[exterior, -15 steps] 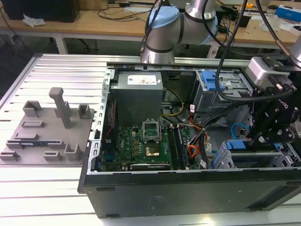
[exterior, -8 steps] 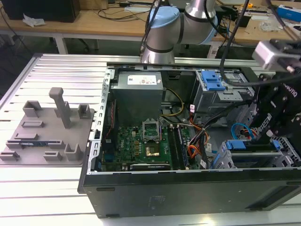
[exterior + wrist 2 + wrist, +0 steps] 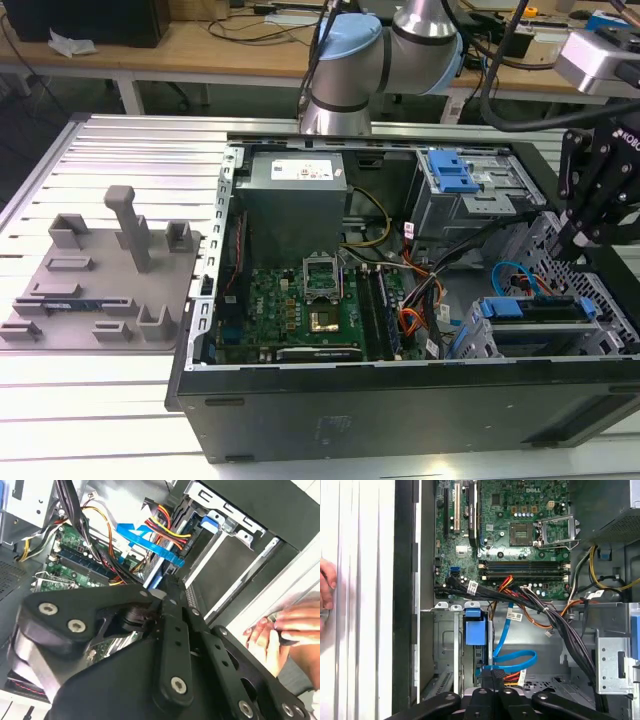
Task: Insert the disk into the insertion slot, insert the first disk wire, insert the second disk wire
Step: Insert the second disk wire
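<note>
Workshop setting: ribbed aluminium worktop [image 3: 120, 150] carrying an open black desktop computer case [image 3: 400, 410] laid on its side, wooden benches behind. Item one, the disk in its bright blue plastic carrier [image 3: 474, 630]: seated on edge in the insertion slot, a light-grey perforated sheet-metal drive cage [image 3: 480, 345] at the case's front corner near the exterior view's right; in the exterior view its blue carrier end [image 3: 503, 307] shows above the cage. Handling, as judged: rigid, moderately heavy, shock-sensitive; best taken by the carrier's side rails, never the label face or connector edge. Item two, flat bright blue data wire [image 3: 512, 656]: loops from the green motherboard [image 3: 520, 525] toward the disk's rear; judged soft, springy, light, its plug the only firm purchase. Item three, bundle of red, yellow and black power wires [image 3: 167, 527]: lies beside the blue wire, likewise limp. Black linkage gripper [image 3: 492, 680]: low over the disk's rear, fingers closing around the blue wire's dark plug. A person's hand [image 3: 285, 627] rests on the worktop beside the case wall.
</note>
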### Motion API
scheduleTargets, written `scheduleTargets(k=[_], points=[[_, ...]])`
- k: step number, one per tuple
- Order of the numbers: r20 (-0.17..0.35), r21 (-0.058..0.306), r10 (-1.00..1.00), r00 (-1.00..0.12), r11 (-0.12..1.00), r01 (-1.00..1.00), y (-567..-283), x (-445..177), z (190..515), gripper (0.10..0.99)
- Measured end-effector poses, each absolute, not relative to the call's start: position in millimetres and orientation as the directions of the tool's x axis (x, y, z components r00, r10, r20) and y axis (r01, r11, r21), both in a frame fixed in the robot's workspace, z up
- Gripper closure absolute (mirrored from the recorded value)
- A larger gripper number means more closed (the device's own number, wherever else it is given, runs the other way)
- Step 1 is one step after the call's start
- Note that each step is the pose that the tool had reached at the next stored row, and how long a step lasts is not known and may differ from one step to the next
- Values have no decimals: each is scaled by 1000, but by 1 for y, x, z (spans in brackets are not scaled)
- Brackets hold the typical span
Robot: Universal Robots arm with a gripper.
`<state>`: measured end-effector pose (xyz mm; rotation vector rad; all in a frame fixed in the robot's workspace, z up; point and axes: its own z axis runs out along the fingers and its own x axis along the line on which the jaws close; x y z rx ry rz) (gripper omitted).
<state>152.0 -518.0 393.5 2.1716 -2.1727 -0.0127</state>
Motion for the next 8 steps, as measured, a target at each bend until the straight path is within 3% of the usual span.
scheduleTargets(k=[1,8], points=[[43,55,-999,1,2,-998,-518,152,394,980],[43,55,-999,1,2,-998,-517,152,393,980]])
